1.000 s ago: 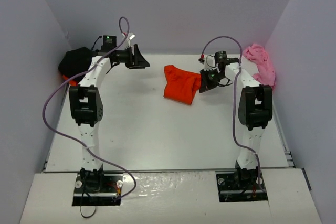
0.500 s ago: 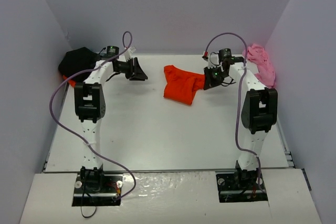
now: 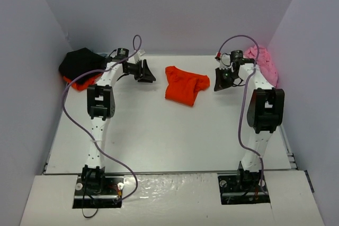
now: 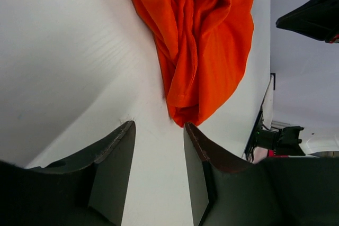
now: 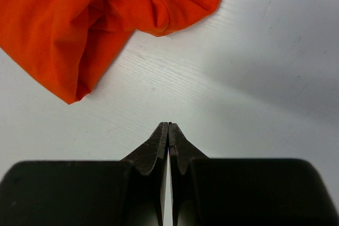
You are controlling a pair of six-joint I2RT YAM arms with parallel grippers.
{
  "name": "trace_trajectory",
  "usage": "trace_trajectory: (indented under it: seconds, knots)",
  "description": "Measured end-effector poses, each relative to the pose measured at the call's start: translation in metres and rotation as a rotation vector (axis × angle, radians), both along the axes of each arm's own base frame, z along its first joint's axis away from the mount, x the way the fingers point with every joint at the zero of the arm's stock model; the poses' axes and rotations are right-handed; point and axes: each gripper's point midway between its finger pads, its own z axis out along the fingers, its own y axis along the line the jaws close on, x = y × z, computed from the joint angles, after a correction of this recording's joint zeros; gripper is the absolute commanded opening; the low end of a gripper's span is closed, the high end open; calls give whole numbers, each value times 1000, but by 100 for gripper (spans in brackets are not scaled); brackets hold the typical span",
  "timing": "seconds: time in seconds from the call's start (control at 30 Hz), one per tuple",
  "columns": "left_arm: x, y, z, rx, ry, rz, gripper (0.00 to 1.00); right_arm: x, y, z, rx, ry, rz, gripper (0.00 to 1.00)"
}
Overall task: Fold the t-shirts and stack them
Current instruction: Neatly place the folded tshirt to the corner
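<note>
2 orange t-shirts (image 3: 183,86), 1 black t-shirt (image 3: 79,62), 1 pink t-shirt (image 3: 263,63).

Shows bright, diffuse light from above the table (image 3: 169,136). Leaves a pale sheen on the table's near half in the top view. Casts only soft-edged shadows on the table in both wrist views. Renders the table's marks only faintly. Saturates the orange t-shirt (image 5: 69,19) on the table without hiding its folds.

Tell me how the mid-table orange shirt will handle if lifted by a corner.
Probably floppy: the orange shirt lies in soft bunched folds, so it should drape. Likely light, being thin cloth. Pushed, it would probably bunch rather than slide whole.
</note>
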Motion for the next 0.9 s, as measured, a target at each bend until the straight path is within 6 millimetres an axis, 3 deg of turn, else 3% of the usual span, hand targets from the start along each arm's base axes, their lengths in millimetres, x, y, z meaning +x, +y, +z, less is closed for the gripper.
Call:
trace_trajectory:
  seconds: [0.17, 0.33, 0.43, 0.7, 0.8, 0.9]
  knots:
    - [-3, -15, -14, -42, 50, -20, 38, 5, -2, -28, -46, 67, -29, 0]
    - [-3, -19, -17, -69, 77, -21, 38, 25, -1, -70, -93, 127, -48, 0]
    - [1, -18, -12, -91, 73, -15, 40, 44, 3, -70, -107, 114, -51, 0]
    - [8, -14, -7, -132, 84, 7, 43, 84, 56, -70, -115, 50, 36, 0]
    - [12, -16, -4, -160, 88, 15, 52, 89, 80, -70, -115, 27, 80, 0]
    - [17, -19, 0, -212, 96, 17, 43, 93, 101, -70, -112, 4, 117, 0]
